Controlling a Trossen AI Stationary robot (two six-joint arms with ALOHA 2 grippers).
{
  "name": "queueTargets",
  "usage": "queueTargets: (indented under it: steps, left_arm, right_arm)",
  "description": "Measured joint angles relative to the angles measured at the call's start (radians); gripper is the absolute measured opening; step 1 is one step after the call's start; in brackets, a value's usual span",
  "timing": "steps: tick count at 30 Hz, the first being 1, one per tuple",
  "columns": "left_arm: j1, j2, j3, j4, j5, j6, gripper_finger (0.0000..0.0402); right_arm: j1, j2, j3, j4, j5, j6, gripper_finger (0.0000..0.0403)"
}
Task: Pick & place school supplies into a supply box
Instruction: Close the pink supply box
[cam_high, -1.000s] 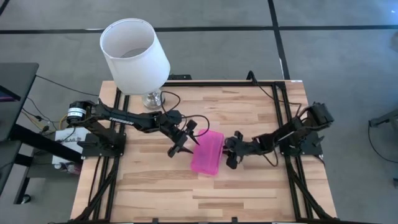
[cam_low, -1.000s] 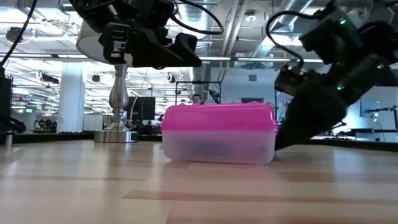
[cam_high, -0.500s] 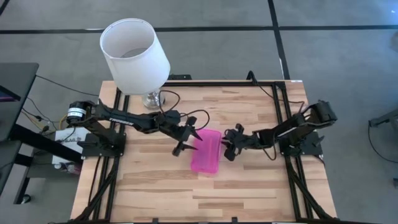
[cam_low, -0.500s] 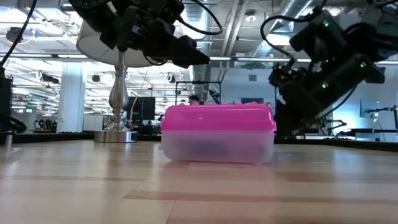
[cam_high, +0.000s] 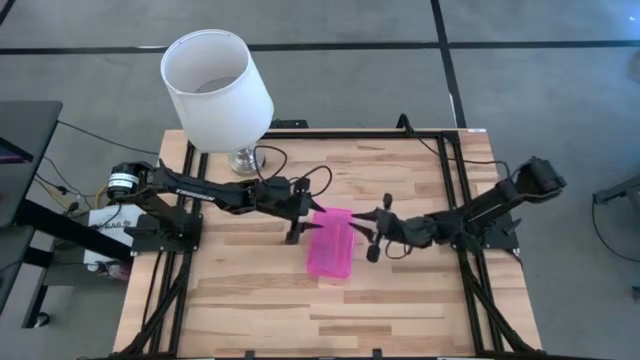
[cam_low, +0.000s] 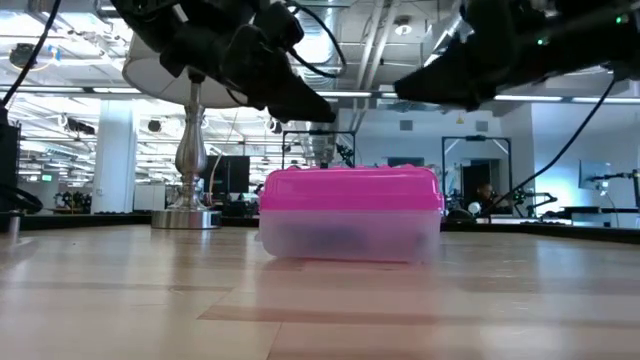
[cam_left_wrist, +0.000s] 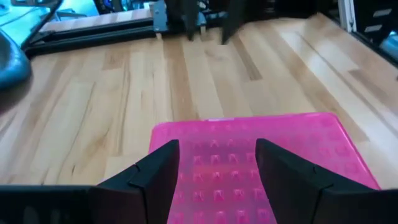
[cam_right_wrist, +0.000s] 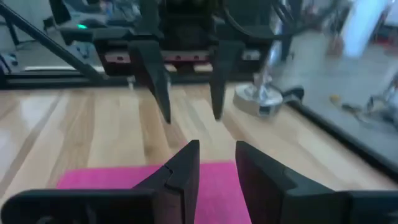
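Between the two sets of fingers: a supply box (cam_high: 331, 244) is sitting on the wooden surface (cam_high: 240, 300), its pink lid down over a clear base.
Supply box contents: something dark is showing faintly through the clear base in the low view, too blurred to name.
Left gripper (cam_high: 300, 222): it is hovering at the far left corner of the box, its fingers (cam_left_wrist: 155, 180) standing spread with the pink lid showing in the gap between them.
Right gripper (cam_high: 377, 228): it is hanging just beside the right long edge of the box, its fingers (cam_right_wrist: 183, 171) standing slightly apart with a narrow gap and holding nothing.
Height: both grippers are sitting above the lid in the low view, clear of the surface.
Facing: each wrist view is showing the other arm's two fingers pointing down beyond the pink lid.
Lamp (cam_high: 218, 80): a white shade on a silver base is standing at the far edge of the surface, behind the left arm and well apart from the box.
Background: a large hall with ceiling lights is showing beyond the surface.
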Motion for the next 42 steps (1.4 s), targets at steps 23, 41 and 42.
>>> queueTargets:
  steps: [23,41,42]
  left_arm:
    - [0.072,0.0,0.0,0.031,-0.062,-0.033,0.0208]
    - [0.08,0.0,0.0,0.033,-0.062,-0.035,0.0208]
    - [0.08,0.0,0.0,0.033,-0.062,-0.035,0.0208]
  right_arm:
    - [-0.11,0.446,0.0,0.444,-0.214,0.076,0.01]
    - [-0.112,0.443,0.003,0.345,-0.231,0.154,0.01]
    - [-0.112,0.443,0.003,0.343,-0.232,0.154,0.01]
